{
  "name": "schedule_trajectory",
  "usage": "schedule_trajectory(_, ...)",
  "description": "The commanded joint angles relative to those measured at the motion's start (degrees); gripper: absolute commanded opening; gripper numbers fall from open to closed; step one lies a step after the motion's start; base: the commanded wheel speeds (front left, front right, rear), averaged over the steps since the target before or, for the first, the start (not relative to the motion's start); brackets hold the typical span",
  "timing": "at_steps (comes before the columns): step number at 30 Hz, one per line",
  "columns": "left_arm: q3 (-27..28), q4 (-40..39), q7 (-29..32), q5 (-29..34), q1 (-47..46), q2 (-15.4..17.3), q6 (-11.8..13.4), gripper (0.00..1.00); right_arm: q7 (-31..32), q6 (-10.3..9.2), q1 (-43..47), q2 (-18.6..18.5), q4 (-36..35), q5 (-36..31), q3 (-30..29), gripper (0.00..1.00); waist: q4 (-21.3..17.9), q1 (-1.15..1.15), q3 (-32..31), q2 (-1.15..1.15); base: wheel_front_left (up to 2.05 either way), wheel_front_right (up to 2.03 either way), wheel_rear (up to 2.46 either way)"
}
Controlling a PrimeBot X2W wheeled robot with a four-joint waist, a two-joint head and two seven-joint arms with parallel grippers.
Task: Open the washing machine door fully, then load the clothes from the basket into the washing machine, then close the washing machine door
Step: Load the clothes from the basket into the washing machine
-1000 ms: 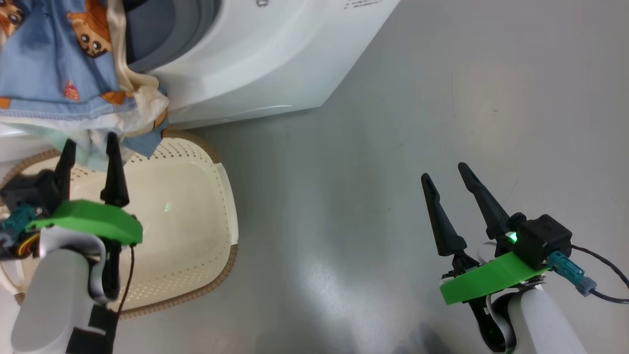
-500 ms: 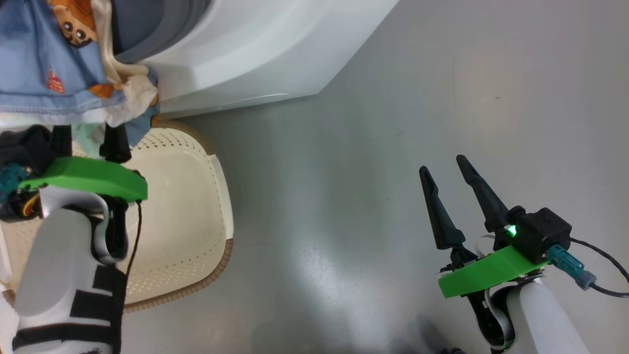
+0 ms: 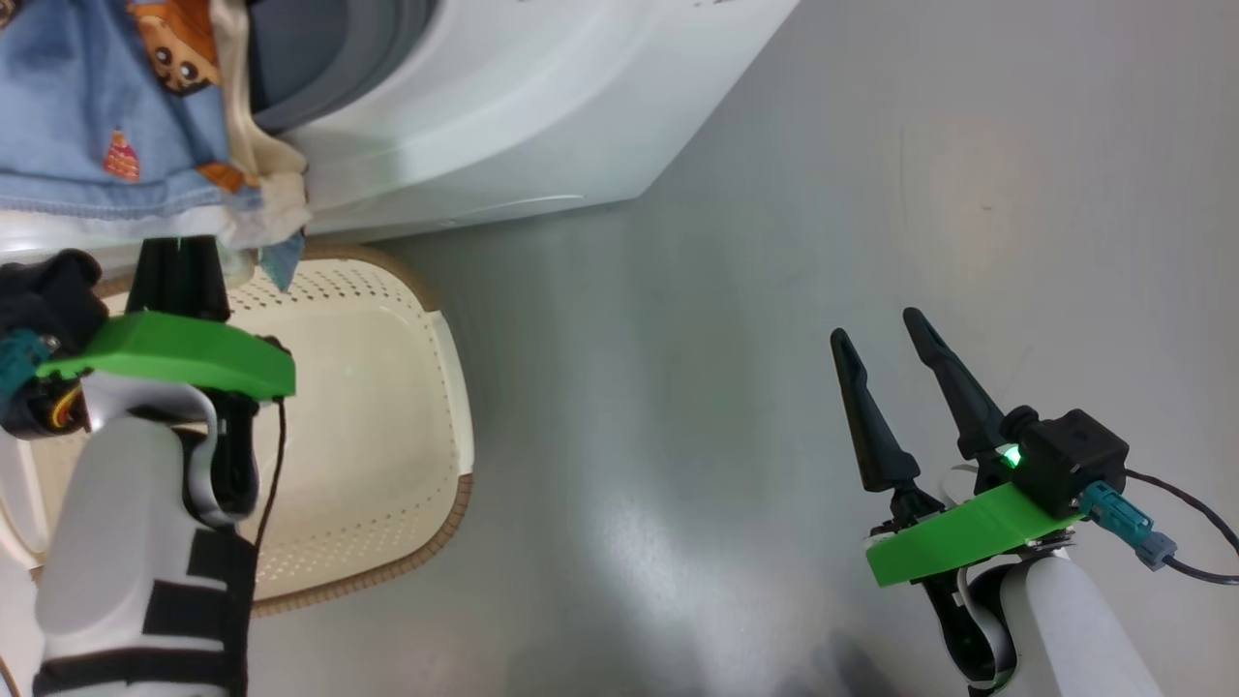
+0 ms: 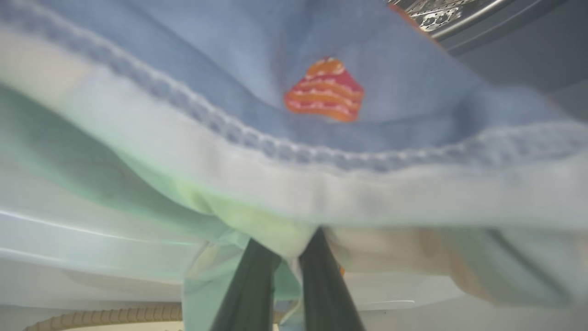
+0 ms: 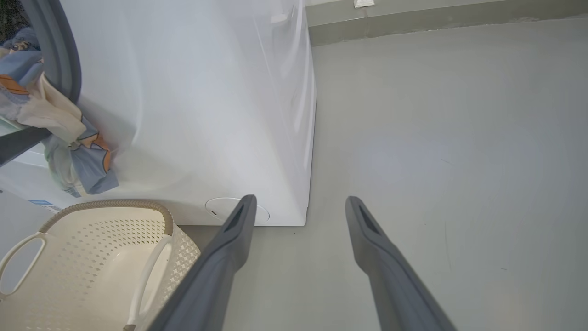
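Observation:
The light-blue clothes (image 3: 106,116) with orange figures hang out of the washing machine (image 3: 503,106) mouth, their cream edge drooping over the basket (image 3: 387,426). My left gripper (image 3: 180,254) reaches up under that drooping edge. In the left wrist view its fingers (image 4: 248,280) stand close together, pinching pale fabric of the clothes (image 4: 321,92). My right gripper (image 3: 881,334) hovers open over the bare floor at the right, holding nothing. The right wrist view shows the clothes (image 5: 69,138), the machine (image 5: 206,92) and the basket (image 5: 105,248). The washing machine door is out of view.
Grey floor (image 3: 774,242) stretches right of the machine and basket. The basket looks bare inside and stands against the machine's foot. A wall base (image 5: 436,18) runs along the far side of the floor.
My left gripper has risen from over the basket to the hanging cloth edge, and its fingers have gone from open to shut on the fabric. The right arm has barely moved.

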Motion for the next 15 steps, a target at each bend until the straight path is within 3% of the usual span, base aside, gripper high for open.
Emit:
schedule_trajectory(1, 1.5, -2.6, -0.4, 0.8, 1.2, 1.7, -0.3, 0.0, -0.7, 0.08, 0.3, 0.1, -0.9, 0.2, 1.2, 1.0, 0.6, 0.0, -0.6, 0.0, 0.0, 0.0, 0.0)
schedule_trajectory(6, 1.8, -7.0, -0.4, 2.2, 3.3, 1.2, -0.2, 0.0, -0.7, 0.08, 0.6, 0.1, -0.4, 0.1, 1.1, 1.0, 1.6, 0.0, -2.1, 0.0, 0.0, 0.0, 0.0)
schedule_trajectory(15, 0.5, -14.1, 1.7, 4.9, 5.7, 1.5, 2.3, 0.0, -0.7, 0.08, 1.7, 0.1, 0.3, 0.2, 1.4, 1.0, 2.5, 0.0, -5.0, 0.0, 0.0, 0.0, 0.0)
